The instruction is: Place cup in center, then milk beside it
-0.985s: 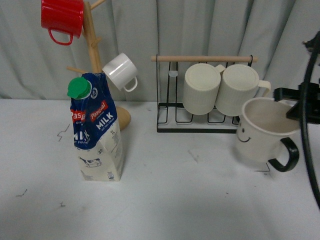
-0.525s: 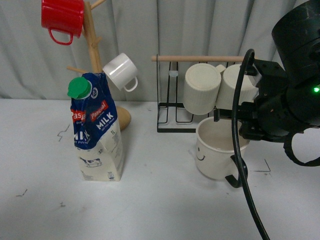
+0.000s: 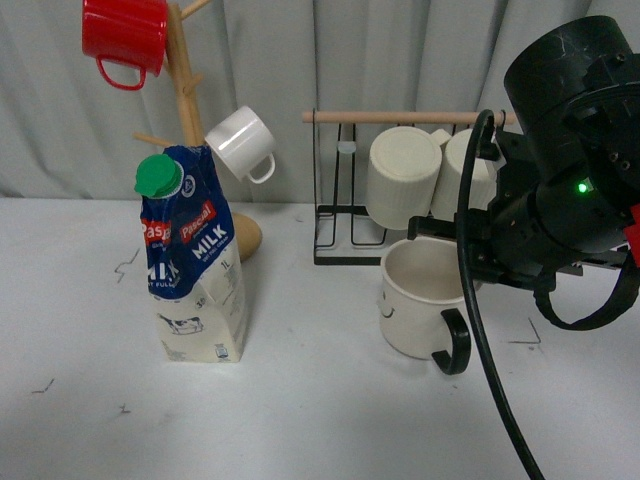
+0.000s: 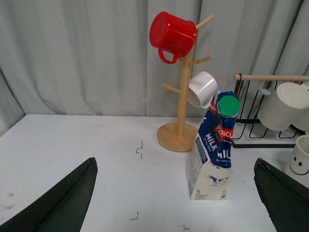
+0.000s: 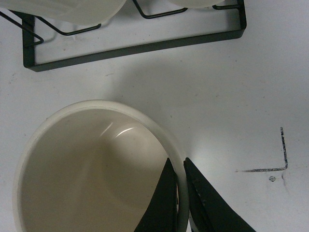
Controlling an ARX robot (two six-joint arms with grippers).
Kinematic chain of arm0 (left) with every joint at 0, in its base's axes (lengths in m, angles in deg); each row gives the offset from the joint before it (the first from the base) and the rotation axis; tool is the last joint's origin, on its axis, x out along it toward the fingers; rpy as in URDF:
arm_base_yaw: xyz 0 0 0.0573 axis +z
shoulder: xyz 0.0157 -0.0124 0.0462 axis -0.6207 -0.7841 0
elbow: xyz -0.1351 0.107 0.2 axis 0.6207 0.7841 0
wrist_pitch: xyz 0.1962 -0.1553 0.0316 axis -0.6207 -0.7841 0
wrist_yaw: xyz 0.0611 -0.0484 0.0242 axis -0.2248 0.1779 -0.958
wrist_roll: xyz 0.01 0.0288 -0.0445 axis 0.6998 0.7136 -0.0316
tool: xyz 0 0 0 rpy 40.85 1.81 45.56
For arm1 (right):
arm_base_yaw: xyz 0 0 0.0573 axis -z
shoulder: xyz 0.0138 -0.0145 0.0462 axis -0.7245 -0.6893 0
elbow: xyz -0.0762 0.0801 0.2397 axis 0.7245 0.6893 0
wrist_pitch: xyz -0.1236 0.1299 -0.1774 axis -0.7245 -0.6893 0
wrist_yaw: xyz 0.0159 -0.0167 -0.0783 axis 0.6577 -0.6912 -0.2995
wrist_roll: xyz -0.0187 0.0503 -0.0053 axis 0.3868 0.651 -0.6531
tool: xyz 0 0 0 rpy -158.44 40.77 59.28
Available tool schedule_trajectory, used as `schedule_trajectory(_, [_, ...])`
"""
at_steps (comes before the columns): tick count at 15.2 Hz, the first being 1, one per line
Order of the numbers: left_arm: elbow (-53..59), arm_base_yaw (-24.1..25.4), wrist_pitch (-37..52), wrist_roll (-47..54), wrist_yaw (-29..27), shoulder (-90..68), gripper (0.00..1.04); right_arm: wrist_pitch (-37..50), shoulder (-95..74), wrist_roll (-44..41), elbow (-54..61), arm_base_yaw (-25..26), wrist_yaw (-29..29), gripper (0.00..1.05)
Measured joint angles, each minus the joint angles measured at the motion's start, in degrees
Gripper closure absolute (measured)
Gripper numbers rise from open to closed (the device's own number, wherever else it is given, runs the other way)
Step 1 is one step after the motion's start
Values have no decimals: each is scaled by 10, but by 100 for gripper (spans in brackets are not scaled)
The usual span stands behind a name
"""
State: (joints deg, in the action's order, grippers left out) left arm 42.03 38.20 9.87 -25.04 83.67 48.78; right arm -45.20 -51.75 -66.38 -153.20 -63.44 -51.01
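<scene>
We see the right arm [image 3: 575,190] as a bulky black body reaching in from the right and hanging over the cup [image 3: 415,300], wrist bent down toward the table [image 3: 320,420]. In the right wrist view, the right gripper [image 5: 177,162] is clamped on the cup's rim, with 1 dark finger [image 5: 161,208] inside the bowl and the other against the outer wall.

The cup sits just in front of the black wire rack [image 3: 335,225], right of middle in the front view and well apart from the milk carton [image 3: 195,270]. The carton stands upright on the left, green cap on top, close to the base of the wooden mug tree [image 3: 183,90]. The cup's black handle [image 3: 455,345] points toward the camera.

In the left wrist view, the left gripper [image 4: 175,162] is spread wide with nothing between its 2 dark fingers. It faces the milk carton from a distance.

From the front, the arm hides the right gripper's fingers and the cup's far right side, and a black cable [image 3: 490,380] crosses in front. We cannot tell whether the cup's base touches the table. Only part of its drawn face shows. The arm also covers part of the right ribbed mug [image 3: 405,180] on the rack. The picture's top edge cuts off the red mug [image 3: 125,35] on the tree.
</scene>
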Motion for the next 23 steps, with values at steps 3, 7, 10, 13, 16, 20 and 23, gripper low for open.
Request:
schedule_trajectory(3, [0,0,0,0,0,0,7,10,-3,8,0,-6,-5,101])
schedule_trajectory(7, [0,0,0,0,0,0,7,7,-7,25,0,-10,-10,101])
schedule_trajectory(10, [0,0,0,0,0,0,7,6,-10,40,0,-14,-12,101])
schedule_trajectory(13, [0,0,0,0,0,0,7,6,-10,47,0,-15,-8,88])
schedule_trajectory(16, [0,0,0,0,0,0,7,8,16,67,10,-13,8,56])
schedule_trajectory(20, [0,0,0,0,0,0,7,111,154,65,47,3,14,10])
schedule_trajectory(23, [0,0,0,0,0,0,7,338,287,-52,165,30,-71,25])
